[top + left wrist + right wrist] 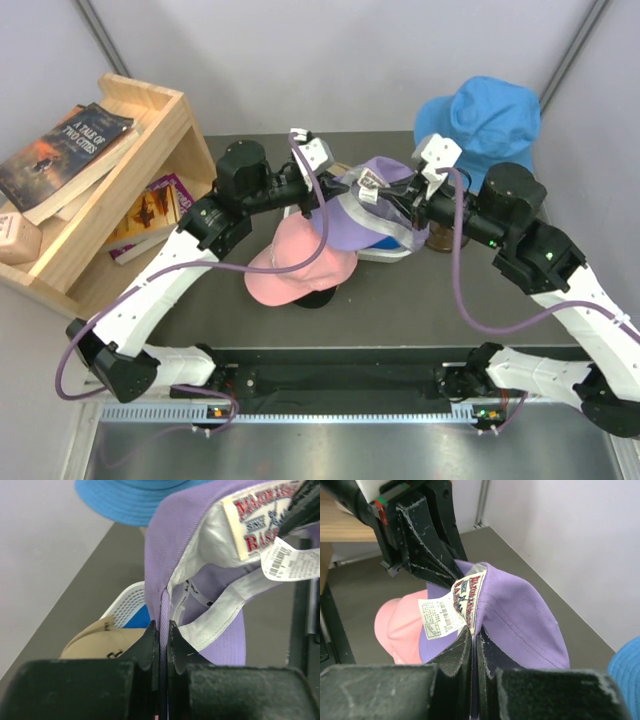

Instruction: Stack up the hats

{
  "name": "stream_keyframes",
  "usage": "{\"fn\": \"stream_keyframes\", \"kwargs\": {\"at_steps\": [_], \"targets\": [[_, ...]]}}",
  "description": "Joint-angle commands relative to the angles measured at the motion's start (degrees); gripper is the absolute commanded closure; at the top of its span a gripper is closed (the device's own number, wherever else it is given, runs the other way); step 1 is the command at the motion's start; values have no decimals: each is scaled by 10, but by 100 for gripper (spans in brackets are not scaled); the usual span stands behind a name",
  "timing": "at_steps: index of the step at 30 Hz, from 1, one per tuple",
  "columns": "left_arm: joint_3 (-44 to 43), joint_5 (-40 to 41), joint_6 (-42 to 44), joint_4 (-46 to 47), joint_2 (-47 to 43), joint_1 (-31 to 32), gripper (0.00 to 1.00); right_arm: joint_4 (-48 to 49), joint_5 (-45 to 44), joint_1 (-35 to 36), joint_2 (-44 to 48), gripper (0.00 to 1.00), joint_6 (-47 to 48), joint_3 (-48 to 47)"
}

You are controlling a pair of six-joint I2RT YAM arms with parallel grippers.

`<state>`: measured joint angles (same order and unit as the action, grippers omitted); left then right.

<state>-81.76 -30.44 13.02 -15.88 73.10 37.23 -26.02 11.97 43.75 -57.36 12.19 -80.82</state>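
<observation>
Both grippers hold a lavender hat (375, 205) up above the table. My left gripper (325, 195) is shut on its edge seam (163, 625), and the hat's white lining and paper tag face that camera. My right gripper (405, 207) is shut on the opposite edge (479, 630), just below the sewn label. A pink hat (295, 265) lies under and left of it, on top of a black hat (318, 298). Directly below the lavender hat (165, 545) sit a white-mesh and blue hat (129, 605) and a tan hat (97, 640).
A light blue hat (480, 115) sits raised at the back right, close behind the right arm. A wooden crate (140, 150) holding books stands at the left, with more books on its lower shelf. Grey walls close in the back.
</observation>
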Motion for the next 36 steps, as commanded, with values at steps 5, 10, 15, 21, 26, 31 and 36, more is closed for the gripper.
{"fn": "stream_keyframes", "kwargs": {"at_steps": [5, 10, 15, 21, 26, 31, 36], "targets": [[47, 220, 82, 74, -51, 18, 100, 53, -79, 16, -35, 100, 16, -19], [105, 346, 163, 174, -87, 47, 100, 93, -99, 35, -52, 100, 13, -2], [154, 433, 234, 240, -124, 62, 100, 133, -108, 46, -48, 100, 2, 18], [197, 524, 327, 288, -144, 67, 100, 148, -106, 57, -53, 95, -7, 36], [294, 596, 370, 318, -182, 85, 100, 163, -106, 68, -54, 91, -24, 75], [362, 662, 390, 336, -206, 115, 100, 171, -104, 89, -57, 87, -38, 108], [369, 690, 385, 315, -212, 146, 100, 180, -133, 97, -49, 46, -97, 122]]}}
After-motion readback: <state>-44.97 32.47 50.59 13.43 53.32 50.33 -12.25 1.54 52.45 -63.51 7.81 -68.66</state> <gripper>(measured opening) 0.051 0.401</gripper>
